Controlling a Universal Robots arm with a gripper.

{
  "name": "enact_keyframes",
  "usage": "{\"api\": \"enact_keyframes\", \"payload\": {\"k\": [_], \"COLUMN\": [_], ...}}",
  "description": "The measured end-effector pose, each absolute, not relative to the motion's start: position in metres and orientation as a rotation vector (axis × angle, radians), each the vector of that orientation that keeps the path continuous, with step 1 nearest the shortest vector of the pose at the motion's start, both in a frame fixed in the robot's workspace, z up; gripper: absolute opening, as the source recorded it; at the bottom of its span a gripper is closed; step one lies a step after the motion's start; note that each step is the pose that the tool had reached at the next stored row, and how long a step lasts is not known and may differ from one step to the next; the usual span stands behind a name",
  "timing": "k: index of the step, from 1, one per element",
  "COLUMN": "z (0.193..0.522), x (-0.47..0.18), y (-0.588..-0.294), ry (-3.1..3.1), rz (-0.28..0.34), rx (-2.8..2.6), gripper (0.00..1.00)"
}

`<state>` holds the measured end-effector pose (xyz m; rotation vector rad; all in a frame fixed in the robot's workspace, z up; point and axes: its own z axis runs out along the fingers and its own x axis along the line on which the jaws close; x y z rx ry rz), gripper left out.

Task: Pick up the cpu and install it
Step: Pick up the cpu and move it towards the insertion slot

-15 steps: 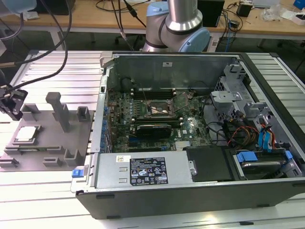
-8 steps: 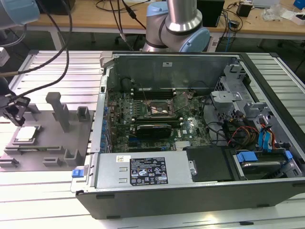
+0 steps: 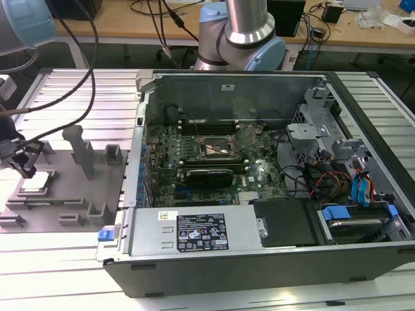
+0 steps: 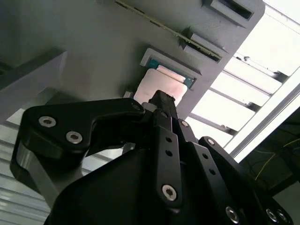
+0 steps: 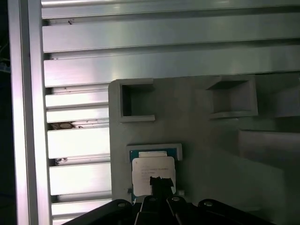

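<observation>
The cpu [image 3: 35,183] lies flat in a shallow recess of a grey fixture plate [image 3: 68,194] on the slatted counter [image 3: 78,97], at the exterior view's left, well apart from the open computer case [image 3: 259,97]. The gripper [image 3: 26,170] hovers directly over it. In both wrist views the fingers [image 4: 164,105] [image 5: 161,185] are drawn narrowly together, with their tip over the chip's pale top [image 4: 157,86] [image 5: 152,168].

Cpu [image 5: 153,168] pale silver-white — fixture block [image 5: 211,154] plain grey.
</observation>
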<state>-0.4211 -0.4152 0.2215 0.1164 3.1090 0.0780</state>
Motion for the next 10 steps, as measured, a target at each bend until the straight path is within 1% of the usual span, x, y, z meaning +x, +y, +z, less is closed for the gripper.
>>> {"api": "enact_keyframes", "payload": {"k": [5,10], "z": [0.2116,0.2111], "x": [-0.4212,-0.4212], "y": [-0.4158,-0.4158], "ry": [3.111,3.112], "rz": [0.078,0.077], "rx": [0.117,0.117], "gripper": [0.11,0.11]}}
